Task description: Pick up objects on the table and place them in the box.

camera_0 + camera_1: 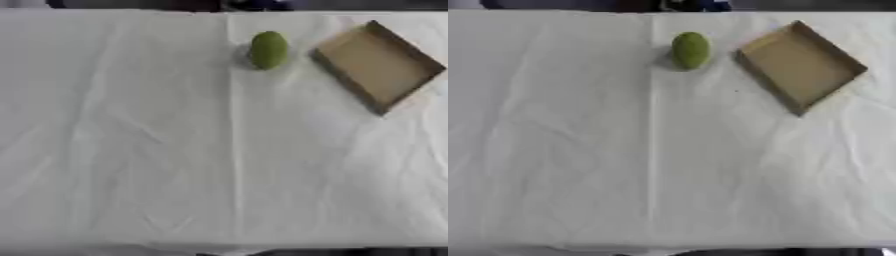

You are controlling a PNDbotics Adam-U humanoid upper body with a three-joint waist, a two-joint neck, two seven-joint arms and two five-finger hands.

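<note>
Quiet table at the moment: neither of the robot's hands shows in either eye view, so there is no telling whether their fingers are released, clenched or grasping anything. The one thing waiting to be picked is a green oval object, smooth and rounded like a small fruit, sitting on the white cloth toward the far edge, a little right of the cloth's centre fold. Just beside it, to the right, lies the box, a shallow brown cardboard tray turned at an angle so one corner points toward the near side; its floor looks bare, so the task appears to be at its very start. The step in hand, as I read it, is the first reach for the green object. Since both object and box sit right of centre, the right arm looks the natural choice: come in from above, fingers relaxed and spread, and let fingers and thumb close round the object's narrow middle rather than its ends. A rounded shape like this could roll if nudged from one side, so straddling it before closing seems wise. The cloth is creased and could bunch under a dragging fingertip, so lifting straight up before travelling makes sense. The carry is short; clearing the box's near wall before releasing over its floor is the point to watch.
</note>
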